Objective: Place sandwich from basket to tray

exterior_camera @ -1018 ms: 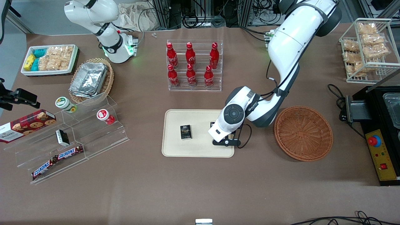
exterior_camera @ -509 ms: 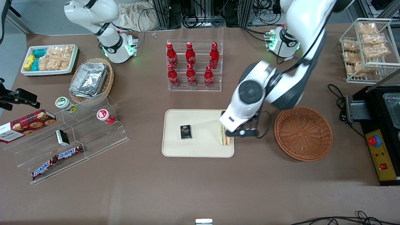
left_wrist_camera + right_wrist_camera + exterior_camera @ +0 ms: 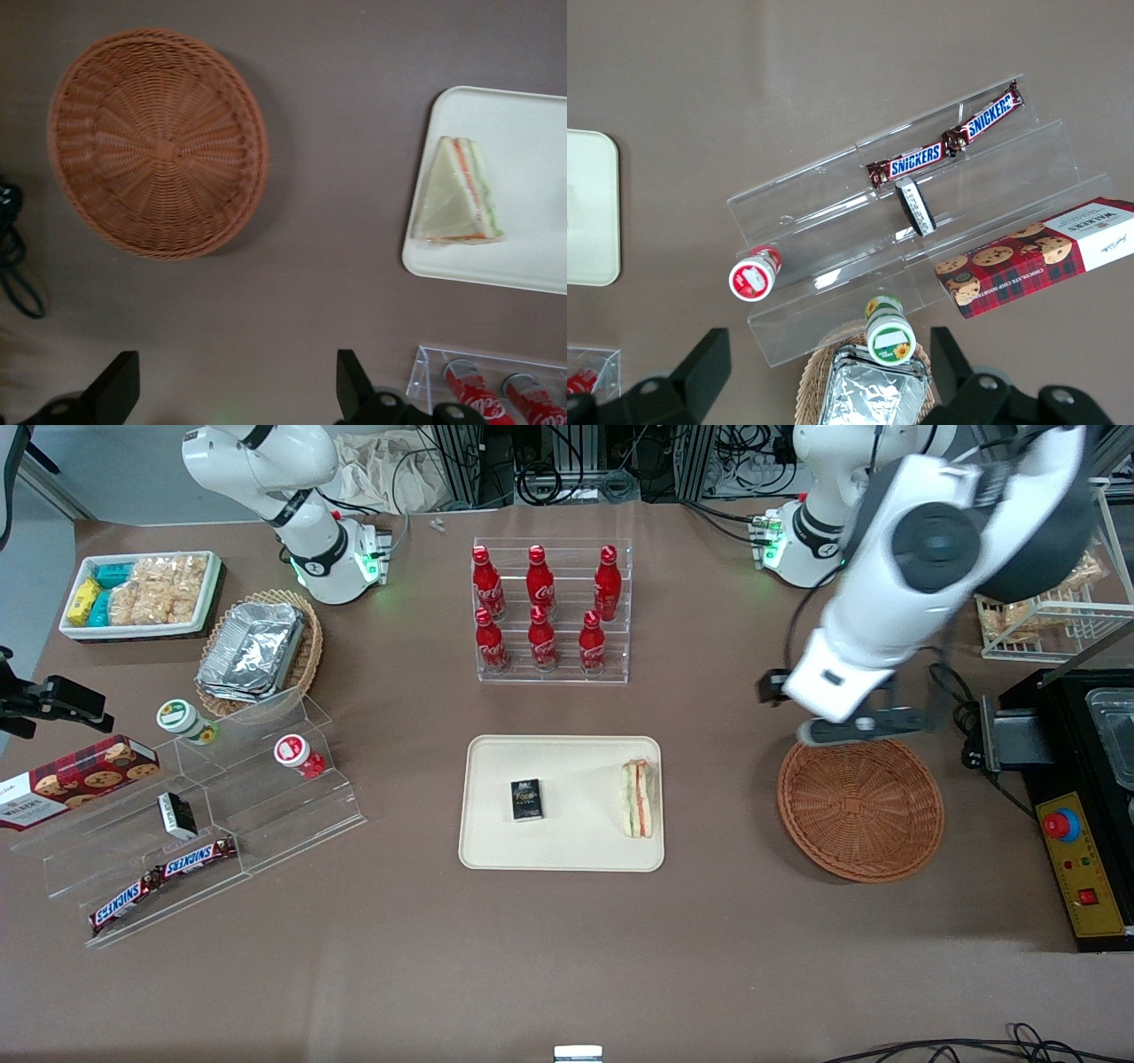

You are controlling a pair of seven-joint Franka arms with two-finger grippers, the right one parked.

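Observation:
The sandwich (image 3: 638,799) (image 3: 459,193), a wrapped wedge with green and orange layers, lies on the cream tray (image 3: 567,841) (image 3: 532,159), at the tray's end nearest the basket. The reddish-brown woven basket (image 3: 859,804) (image 3: 158,142) holds nothing. My gripper (image 3: 864,728) (image 3: 235,394) hangs high in the air over the basket's rim farthest from the front camera, well apart from the sandwich. It is open, its fingers (image 3: 120,390) spread wide with only bare table between them.
A small black box (image 3: 526,799) also lies on the tray. A clear rack of red cola bottles (image 3: 551,611) stands farther from the camera than the tray. A wire basket of snacks (image 3: 1045,558) and a black machine (image 3: 1081,779) stand at the working arm's end.
The gripper has let go of the sandwich on the tray, risen, and swung away toward the working arm's end to above the basket. The sandwich stays on the tray.

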